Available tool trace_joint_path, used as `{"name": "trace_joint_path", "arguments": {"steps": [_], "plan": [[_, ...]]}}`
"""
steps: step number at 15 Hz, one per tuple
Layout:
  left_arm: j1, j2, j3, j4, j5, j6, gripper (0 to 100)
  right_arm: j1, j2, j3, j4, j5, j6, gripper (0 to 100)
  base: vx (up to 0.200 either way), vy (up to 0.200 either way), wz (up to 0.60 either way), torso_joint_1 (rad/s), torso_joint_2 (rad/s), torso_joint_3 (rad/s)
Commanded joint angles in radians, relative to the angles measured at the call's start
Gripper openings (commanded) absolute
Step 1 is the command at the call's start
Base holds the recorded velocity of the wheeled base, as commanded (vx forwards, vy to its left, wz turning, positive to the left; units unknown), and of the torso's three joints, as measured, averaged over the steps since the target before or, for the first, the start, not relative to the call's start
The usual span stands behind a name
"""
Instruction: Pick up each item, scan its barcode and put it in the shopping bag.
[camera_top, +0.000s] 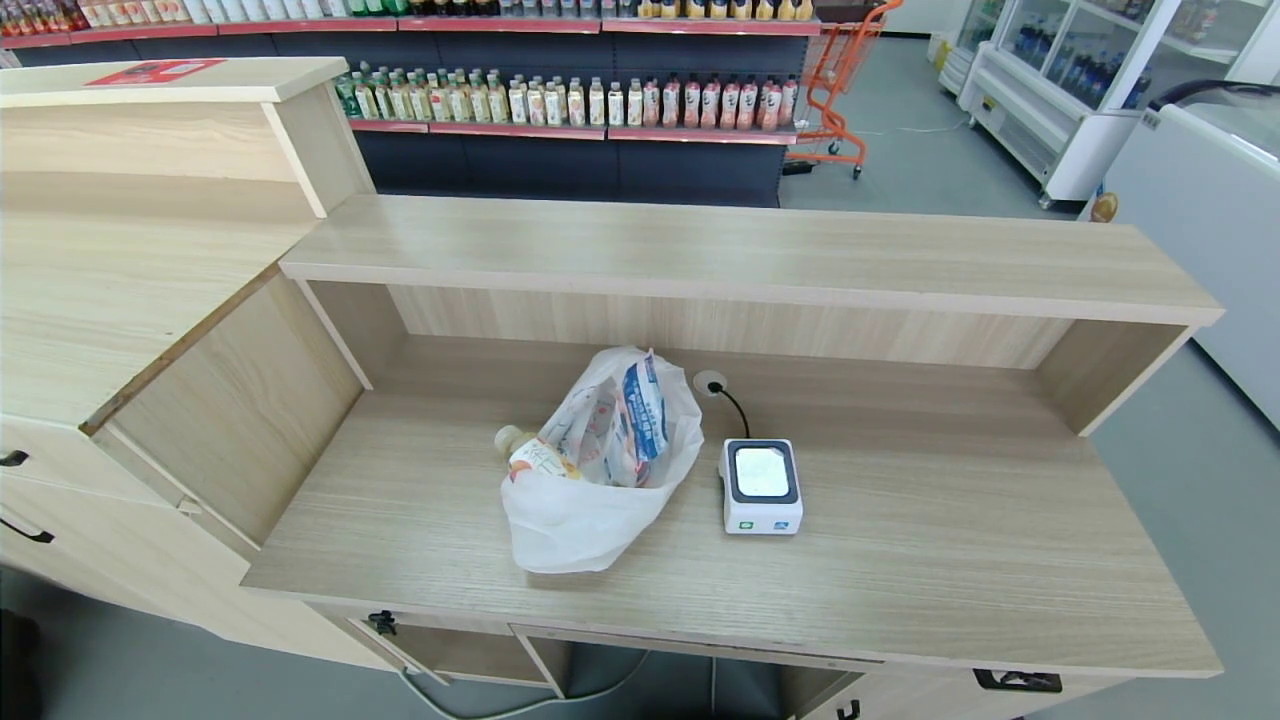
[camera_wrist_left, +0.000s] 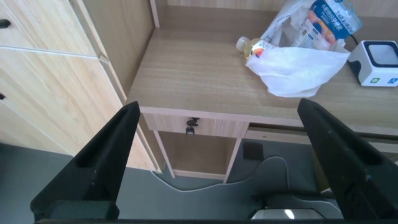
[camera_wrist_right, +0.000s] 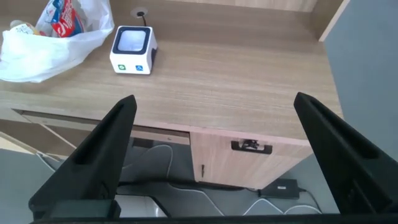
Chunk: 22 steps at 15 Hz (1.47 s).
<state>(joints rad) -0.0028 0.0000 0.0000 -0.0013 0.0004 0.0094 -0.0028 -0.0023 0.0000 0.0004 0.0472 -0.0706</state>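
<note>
A white plastic shopping bag (camera_top: 590, 500) lies on the wooden counter (camera_top: 900, 540), holding a blue-and-white packet (camera_top: 645, 405) and a bottle (camera_top: 525, 452) whose cap pokes out on its left side. Just right of the bag stands a small white barcode scanner (camera_top: 761, 485) with a glass top and a black cable. My left gripper (camera_wrist_left: 217, 155) hangs open in front of the counter, higher than its top, left of the bag (camera_wrist_left: 298, 65). My right gripper (camera_wrist_right: 214, 155) is open too, higher than the counter top, right of the scanner (camera_wrist_right: 133, 50).
A raised wooden shelf (camera_top: 740, 250) runs along the back of the counter, with a taller cabinet (camera_top: 130, 250) at the left. Drawers and cables (camera_wrist_right: 186, 186) sit under the counter front. Store shelves of bottles (camera_top: 570, 100) and freezers (camera_top: 1100, 90) stand behind.
</note>
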Motion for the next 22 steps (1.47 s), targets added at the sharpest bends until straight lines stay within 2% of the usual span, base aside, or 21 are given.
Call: {"name": "trace_joint_path", "arguments": {"steps": [1,5,7,12,13,16,19,22], "plan": [[0.000,0.002,0.000,0.000,0.001,0.000,100,0.000,0.004,0.000,0.001,0.000,0.000,100,0.000,0.000,0.00,0.000,0.00,0.000],[0.000,0.000,0.000,0.000,0.001,-0.011,100,0.000,0.004,0.000,0.003,0.000,-0.003,100,0.000,0.000,0.00,0.000,0.00,0.000],[0.001,0.002,0.000,0.000,-0.002,0.004,100,0.000,0.004,0.000,0.001,0.000,-0.005,100,0.000,-0.200,0.00,0.002,0.00,0.002],[0.000,0.000,0.000,0.000,0.000,0.011,100,0.000,0.004,0.000,0.003,0.000,0.002,100,0.000,-0.200,0.00,0.007,0.00,0.000],[0.000,0.002,0.000,0.000,0.000,0.003,100,0.000,0.004,0.000,0.003,0.000,0.000,100,0.000,-0.200,0.00,-0.002,0.00,0.007],[0.000,0.002,0.000,0.000,-0.002,0.006,100,0.000,0.004,0.000,0.003,0.000,0.000,100,0.000,0.000,0.00,0.000,0.00,0.000],[0.000,0.002,0.000,0.000,0.000,0.003,100,0.000,0.004,0.000,0.003,0.000,0.000,100,0.200,0.000,0.00,-0.003,0.00,0.002],[0.000,0.002,0.000,0.000,0.000,0.003,100,0.000,0.004,0.000,0.003,0.000,0.003,100,0.000,0.000,0.00,0.000,0.00,0.000]]}}
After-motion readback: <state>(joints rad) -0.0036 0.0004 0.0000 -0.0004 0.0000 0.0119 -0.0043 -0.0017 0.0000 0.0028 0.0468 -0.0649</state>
